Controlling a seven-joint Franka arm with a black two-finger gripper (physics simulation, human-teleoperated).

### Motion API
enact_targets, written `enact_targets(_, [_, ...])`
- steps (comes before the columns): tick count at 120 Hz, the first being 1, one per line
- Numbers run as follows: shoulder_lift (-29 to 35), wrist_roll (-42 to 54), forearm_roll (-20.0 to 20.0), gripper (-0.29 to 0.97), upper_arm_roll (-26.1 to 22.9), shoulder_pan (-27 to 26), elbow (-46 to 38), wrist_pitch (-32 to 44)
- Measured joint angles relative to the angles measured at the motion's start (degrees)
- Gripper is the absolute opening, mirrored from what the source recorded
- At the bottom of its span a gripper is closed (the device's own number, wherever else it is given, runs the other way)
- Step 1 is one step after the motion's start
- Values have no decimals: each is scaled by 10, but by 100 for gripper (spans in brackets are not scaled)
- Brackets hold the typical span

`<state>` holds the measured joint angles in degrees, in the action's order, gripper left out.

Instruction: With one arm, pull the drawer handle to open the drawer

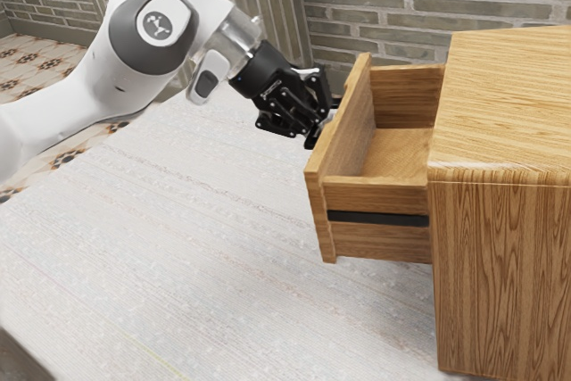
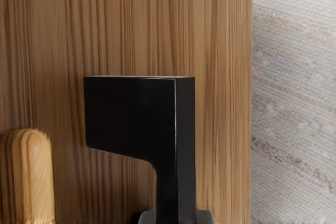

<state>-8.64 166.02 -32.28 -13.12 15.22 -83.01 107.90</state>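
As the drawer (image 1: pixel 375 192) stands open, the arm (image 1: pixel 134 51) extends toward its front.

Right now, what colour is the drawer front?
The drawer front is warm brown wood with straight grain; clearest in the wrist view.

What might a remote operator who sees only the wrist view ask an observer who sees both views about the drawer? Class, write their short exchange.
Operator: I see wood grain close up. Is the drawer open?
Observer: Yes. The drawer stands pulled well out of the cabinet, and its inside shows from above.
Operator: Where is my gripper relative to it?
Observer: The gripper is at the drawer's front, on the face turned toward the exterior view's left, near its upper edge.
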Motion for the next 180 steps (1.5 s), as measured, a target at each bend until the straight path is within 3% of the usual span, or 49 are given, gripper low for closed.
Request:
enact_targets(63, [27, 0, 8, -5, -106, 151, -23, -25])
enact_targets(109, [40, 0, 9, -4, -255, 328, -46, -39])
enact_targets(161, [55, 0, 6, -8, -267, 372, -58, -53])
enact_targets(180, [55, 0, 8, 5, -261, 373, -57, -60])
